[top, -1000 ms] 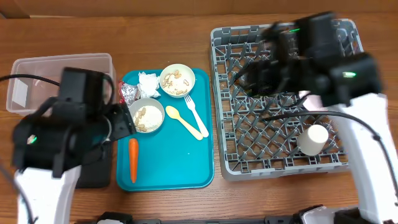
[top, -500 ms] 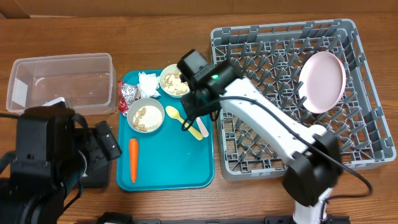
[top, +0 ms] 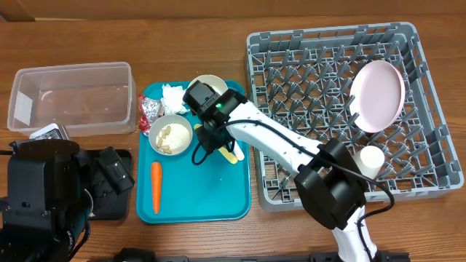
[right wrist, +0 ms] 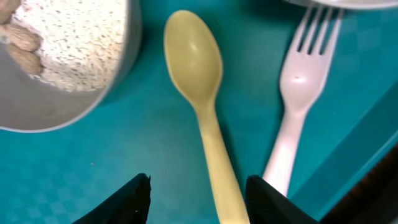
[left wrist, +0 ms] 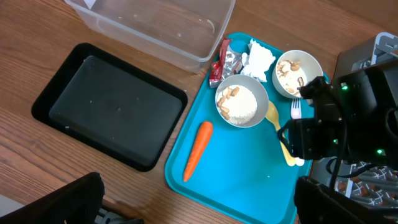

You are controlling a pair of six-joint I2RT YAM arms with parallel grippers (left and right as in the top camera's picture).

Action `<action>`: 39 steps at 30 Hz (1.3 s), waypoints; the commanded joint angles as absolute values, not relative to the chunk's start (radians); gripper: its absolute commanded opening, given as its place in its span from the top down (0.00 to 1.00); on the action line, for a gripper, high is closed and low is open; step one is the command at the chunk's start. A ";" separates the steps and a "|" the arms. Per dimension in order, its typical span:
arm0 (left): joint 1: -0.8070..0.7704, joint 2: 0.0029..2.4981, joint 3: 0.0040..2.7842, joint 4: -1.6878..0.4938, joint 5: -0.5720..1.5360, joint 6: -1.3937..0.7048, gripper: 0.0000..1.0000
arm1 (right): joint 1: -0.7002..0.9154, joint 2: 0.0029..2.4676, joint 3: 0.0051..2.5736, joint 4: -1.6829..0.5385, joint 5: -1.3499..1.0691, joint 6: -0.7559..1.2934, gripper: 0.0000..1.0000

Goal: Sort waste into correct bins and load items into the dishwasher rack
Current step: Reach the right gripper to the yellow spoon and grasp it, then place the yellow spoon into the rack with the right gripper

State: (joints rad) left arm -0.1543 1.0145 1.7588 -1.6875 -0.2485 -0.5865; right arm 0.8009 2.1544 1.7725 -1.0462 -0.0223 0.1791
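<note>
My right claw (right wrist: 200, 196) is down low over the teal tray (top: 196, 207). Its two fingers are apart, with the handle of the yellow spoon (right wrist: 196, 68) between them (I cannot see them squeezing it). The fork (right wrist: 301, 74) lies just beside the spoon. A bowl (top: 171, 136) of crumbs sits next to them, and another bowl (left wrist: 292, 67) is behind it. The carrot (top: 155, 187) and the white napkin (top: 172, 96) are on the tray too. The red-and-silver wrapper (top: 149, 109) lies at its left edge, beside the clear tub (top: 73, 68). The tub has a white sticker (top: 22, 109), too small to read. My left claw (left wrist: 199, 186) is wide open, holds nothing, and hangs near the black tray (left wrist: 106, 102). The pink plate (top: 378, 94) stands in the grey rack (top: 291, 167), and the cup (top: 370, 159) is in there as well.
</note>
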 commanded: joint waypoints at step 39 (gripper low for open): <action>-0.149 1.015 1.771 -1.689 -0.272 -0.606 0.00 | 0.722 1.916 1.840 -1.152 0.000 0.215 0.93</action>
State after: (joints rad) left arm -0.1543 1.0145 1.7588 -1.6878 -0.2516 -0.5968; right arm 0.7658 2.0247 1.8015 -1.1477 -0.0109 0.2066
